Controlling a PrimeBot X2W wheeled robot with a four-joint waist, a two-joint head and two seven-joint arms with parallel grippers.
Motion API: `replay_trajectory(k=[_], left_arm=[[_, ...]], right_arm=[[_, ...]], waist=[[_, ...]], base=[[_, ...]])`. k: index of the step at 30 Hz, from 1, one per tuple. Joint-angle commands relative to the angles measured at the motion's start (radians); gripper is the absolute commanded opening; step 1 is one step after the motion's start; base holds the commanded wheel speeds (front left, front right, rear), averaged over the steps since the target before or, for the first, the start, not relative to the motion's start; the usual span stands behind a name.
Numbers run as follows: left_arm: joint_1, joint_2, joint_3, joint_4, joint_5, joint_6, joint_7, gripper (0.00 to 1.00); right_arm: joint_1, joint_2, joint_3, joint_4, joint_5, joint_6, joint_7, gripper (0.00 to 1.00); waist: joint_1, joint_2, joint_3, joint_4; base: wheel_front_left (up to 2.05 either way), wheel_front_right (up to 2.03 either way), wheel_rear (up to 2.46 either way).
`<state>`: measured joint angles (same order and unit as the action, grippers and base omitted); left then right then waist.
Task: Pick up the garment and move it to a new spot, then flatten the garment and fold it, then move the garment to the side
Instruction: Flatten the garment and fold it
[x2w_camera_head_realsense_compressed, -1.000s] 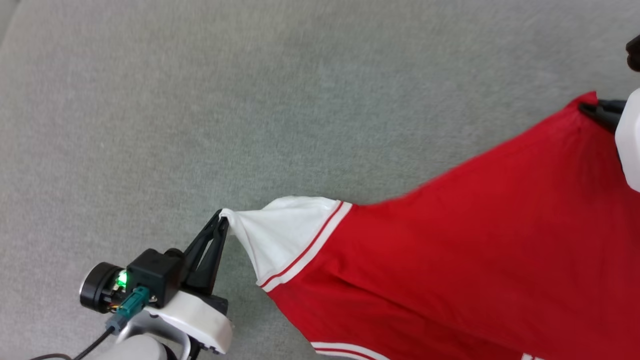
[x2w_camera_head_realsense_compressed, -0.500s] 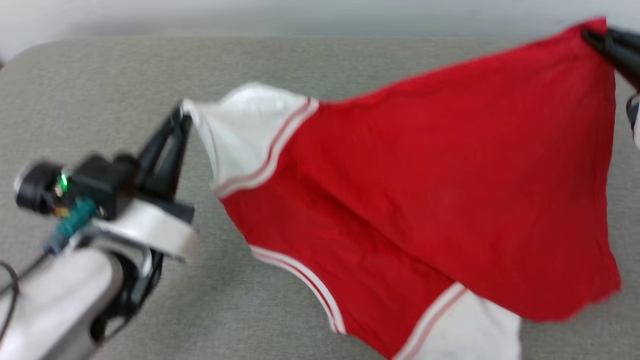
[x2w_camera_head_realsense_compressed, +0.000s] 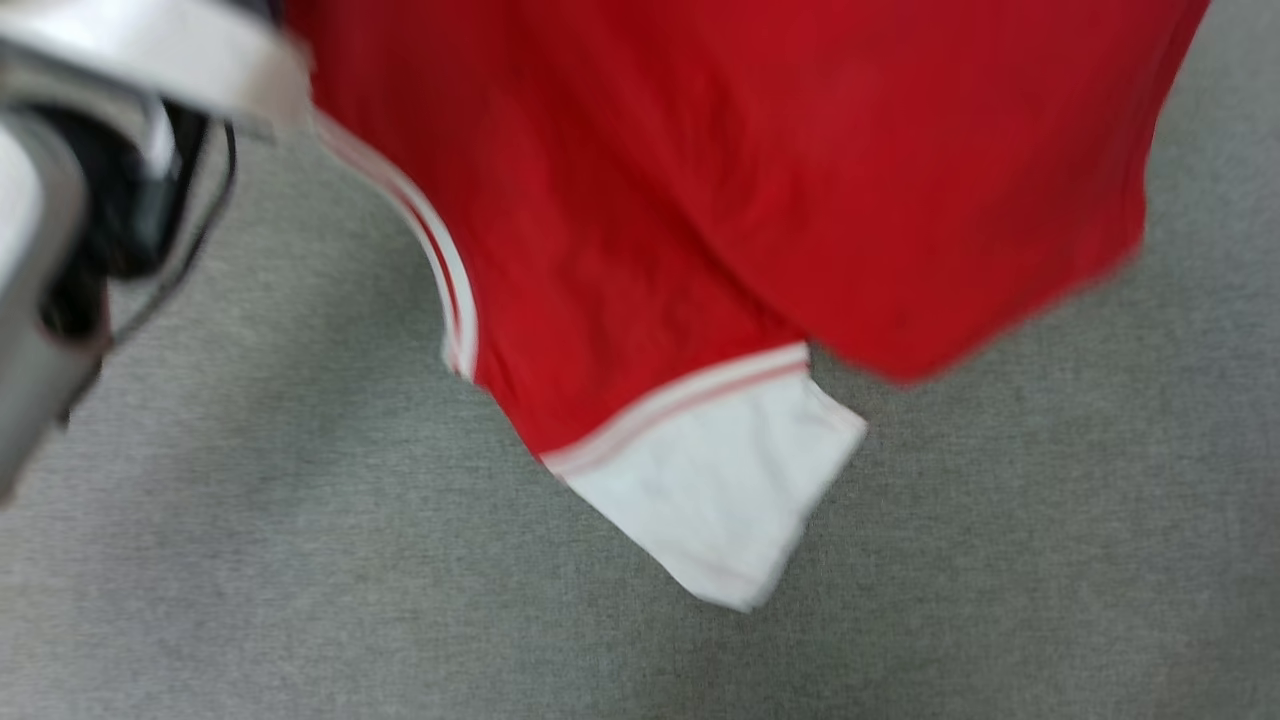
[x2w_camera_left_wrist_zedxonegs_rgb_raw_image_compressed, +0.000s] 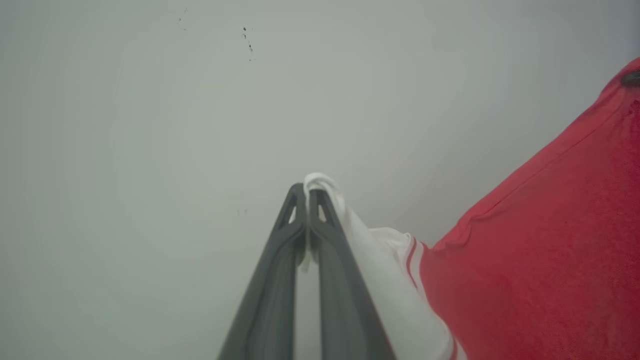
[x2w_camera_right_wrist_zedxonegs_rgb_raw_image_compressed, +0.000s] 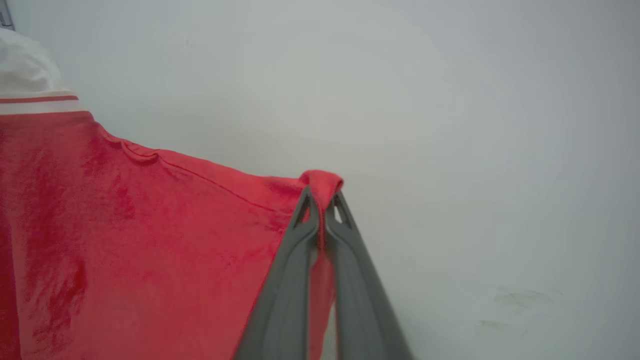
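Garment (x2w_camera_head_realsense_compressed: 700, 200) hangs spread (head view blurred), left jaws pinching its white sleeve (x2w_camera_left_wrist_zedxonegs_rgb_raw_image_compressed: 375, 260), right jaws its red corner (x2w_camera_right_wrist_zedxonegs_rgb_raw_image_compressed: 322, 181).

In the head view, motion blur smears the red shirt with white striped-trim sleeves (x2w_camera_head_realsense_compressed: 720, 200), the pale robot arm (x2w_camera_head_realsense_compressed: 25, 330) and the grey woven surface (x2w_camera_head_realsense_compressed: 300, 560). The light is soft and even, and shadows are faint. The wrist views are sharper on the dark-fingered left gripper (x2w_camera_left_wrist_zedxonegs_rgb_raw_image_compressed: 307, 192) and right gripper (x2w_camera_right_wrist_zedxonegs_rgb_raw_image_compressed: 322, 196). They dim toward the corners of the pale wall (x2w_camera_left_wrist_zedxonegs_rgb_raw_image_compressed: 125, 125).
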<state>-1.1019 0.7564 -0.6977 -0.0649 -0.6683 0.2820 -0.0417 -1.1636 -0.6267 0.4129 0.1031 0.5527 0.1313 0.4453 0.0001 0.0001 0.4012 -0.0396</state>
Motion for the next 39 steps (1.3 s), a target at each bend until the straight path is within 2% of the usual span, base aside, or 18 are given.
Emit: replay_trajectory(k=[1, 8, 12, 17, 22, 28, 36, 39], left_arm=[[-0.066, -0.019, 0.010, 0.022, 0.009, -0.012, 0.006, 0.00], [-0.392, -0.093, 0.015, 0.179, 0.083, -0.086, 0.044, 0.00], [-0.567, -0.137, 0.043, 0.261, 0.085, -0.126, 0.052, 0.00], [-0.756, -0.193, 0.053, 0.381, 0.096, -0.176, 0.046, 0.00], [-0.876, -0.248, 0.057, 0.502, 0.100, -0.204, 0.019, 0.00], [-0.891, -0.292, 0.038, 0.593, 0.094, -0.232, -0.016, 0.00], [-0.698, -0.306, -0.015, 0.638, 0.069, -0.256, -0.057, 0.00], [-0.602, -0.294, -0.023, 0.637, 0.048, -0.260, -0.082, 0.00]], right_arm=[[-0.055, 0.025, -0.016, 0.021, -0.027, -0.001, -0.012, 0.00], [-0.284, 0.099, -0.051, 0.136, -0.136, -0.001, -0.049, 0.00], [-0.424, 0.128, -0.079, 0.217, -0.187, -0.001, -0.092, 0.00], [-0.582, 0.149, -0.065, 0.306, -0.230, -0.001, -0.130, 0.00], [-0.712, 0.170, -0.019, 0.394, -0.256, -0.001, -0.178, 0.00], [-0.764, 0.191, 0.052, 0.519, -0.234, -0.001, -0.232, 0.00], [-0.630, 0.202, 0.194, 0.641, -0.166, -0.001, -0.319, 0.00], [-0.550, 0.209, 0.240, 0.659, -0.126, -0.001, -0.354, 0.00]], waist=[[-0.0001, -0.0001, 0.061, -0.011], [-0.0001, -0.0001, 0.157, -0.011], [-0.0001, -0.0001, 0.206, -0.009], [-0.0001, -0.0001, 0.246, -0.004], [-0.0001, -0.0001, 0.265, 0.002], [-0.0001, -0.0001, 0.271, 0.002], [-0.0001, -0.0001, 0.245, 0.012], [-0.0001, -0.0001, 0.225, 0.012]], base=[[0.00, 0.00, 0.00], [0.00, 0.00, 0.00], [0.00, 0.00, 0.00], [0.00, 0.00, 0.00], [0.00, 0.00, 0.00], [0.00, 0.00, 0.00], [0.00, 0.00, 0.00], [0.00, 0.00, 0.00]])
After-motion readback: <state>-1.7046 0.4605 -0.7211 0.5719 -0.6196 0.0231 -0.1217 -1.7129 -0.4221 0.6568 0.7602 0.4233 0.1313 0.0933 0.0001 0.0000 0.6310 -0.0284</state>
